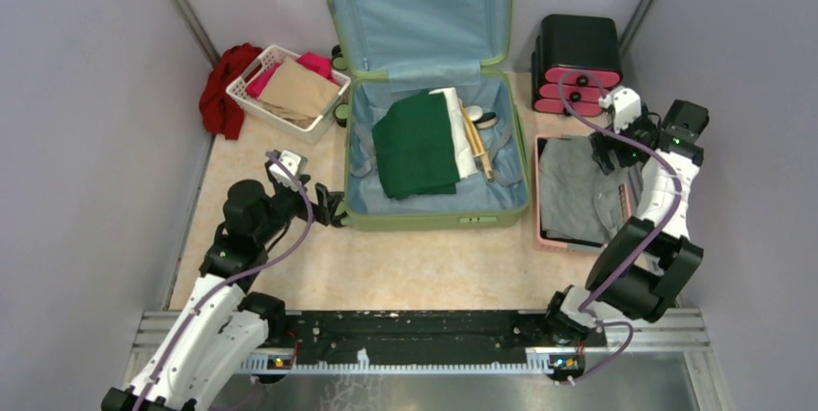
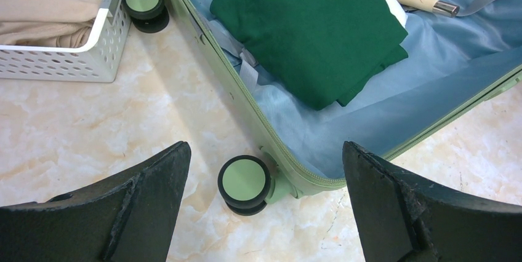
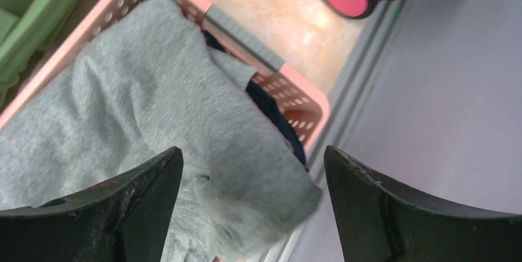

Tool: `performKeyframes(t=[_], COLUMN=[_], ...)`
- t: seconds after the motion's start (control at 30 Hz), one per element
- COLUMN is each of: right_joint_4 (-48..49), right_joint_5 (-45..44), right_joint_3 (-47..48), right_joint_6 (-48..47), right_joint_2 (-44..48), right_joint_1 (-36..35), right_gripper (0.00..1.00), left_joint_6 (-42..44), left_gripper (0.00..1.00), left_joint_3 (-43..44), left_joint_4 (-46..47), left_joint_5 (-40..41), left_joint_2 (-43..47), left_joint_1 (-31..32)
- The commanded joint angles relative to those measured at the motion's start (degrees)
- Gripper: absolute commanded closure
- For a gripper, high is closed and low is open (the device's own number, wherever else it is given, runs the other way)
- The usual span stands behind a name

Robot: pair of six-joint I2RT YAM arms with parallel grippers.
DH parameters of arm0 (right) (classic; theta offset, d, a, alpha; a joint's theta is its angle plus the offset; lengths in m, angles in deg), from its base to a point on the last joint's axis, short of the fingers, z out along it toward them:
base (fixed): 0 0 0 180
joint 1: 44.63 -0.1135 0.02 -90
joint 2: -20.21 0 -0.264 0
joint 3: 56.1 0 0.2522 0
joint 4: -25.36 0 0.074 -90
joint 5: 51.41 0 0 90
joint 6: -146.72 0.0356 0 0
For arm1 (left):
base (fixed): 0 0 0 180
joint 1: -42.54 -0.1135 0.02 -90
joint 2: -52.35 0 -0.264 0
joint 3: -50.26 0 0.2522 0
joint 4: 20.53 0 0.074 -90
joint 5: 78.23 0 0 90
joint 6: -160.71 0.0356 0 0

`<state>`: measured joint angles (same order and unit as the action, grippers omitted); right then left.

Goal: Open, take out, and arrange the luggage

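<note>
Two grippers, both jaws spread, gripping nothing. First, left gripper (image 1: 336,208) high above table near wheel (image 2: 245,183) at near-left corner of luggage (image 1: 439,221), likely on standby. Luggage at far edge of table (image 1: 434,266), middle, lid upright so green garment (image 1: 417,144) is reachable. Last, right gripper (image 3: 251,163) above grey garment (image 1: 574,189) in pink basket (image 1: 536,194), table right edge; seemingly sorting place.

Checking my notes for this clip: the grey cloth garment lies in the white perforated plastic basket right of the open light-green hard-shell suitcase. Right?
No. The grey cloth garment lies in a pink perforated plastic basket, as the right wrist view shows; the rest stands.
</note>
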<state>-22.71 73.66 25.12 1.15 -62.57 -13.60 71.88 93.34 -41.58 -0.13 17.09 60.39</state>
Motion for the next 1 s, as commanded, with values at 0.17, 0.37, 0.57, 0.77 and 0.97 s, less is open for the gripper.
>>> performKeyframes(t=[0.17, 0.37, 0.57, 0.77, 0.97], right_joint_4=[-6.9, -0.9, 13.0, 8.4, -0.2], right_joint_5=[6.5, 1.3, -14.0, -13.1, -4.7], right_joint_3=[7.5, 0.1, -7.5, -3.8, 0.2], right_joint_6=[8.3, 12.1, 15.5, 16.1, 14.1], right_joint_2=[3.9, -0.5, -8.1, -13.3, -2.3], right_joint_1=[-0.2, -2.2, -5.3, -5.3, -5.3], right_gripper=[0.54, 0.73, 0.79, 0.77, 0.58], left_joint_6=[0.8, 0.8, 0.8, 0.7, -2.9], left_gripper=[0.01, 0.01, 0.01, 0.01, 0.01], left_joint_3=[0.2, 0.1, 0.1, 0.0, 1.1], left_joint_4=[1.6, 1.5, 1.6, 1.3, 3.1], left_joint_5=[0.5, 0.6, 0.6, 1.1, -2.4], left_joint_2=[1.2, 1.5, 1.4, 1.9, 1.5], left_joint_1=[-0.2, -0.2, -0.2, -0.2, -0.2])
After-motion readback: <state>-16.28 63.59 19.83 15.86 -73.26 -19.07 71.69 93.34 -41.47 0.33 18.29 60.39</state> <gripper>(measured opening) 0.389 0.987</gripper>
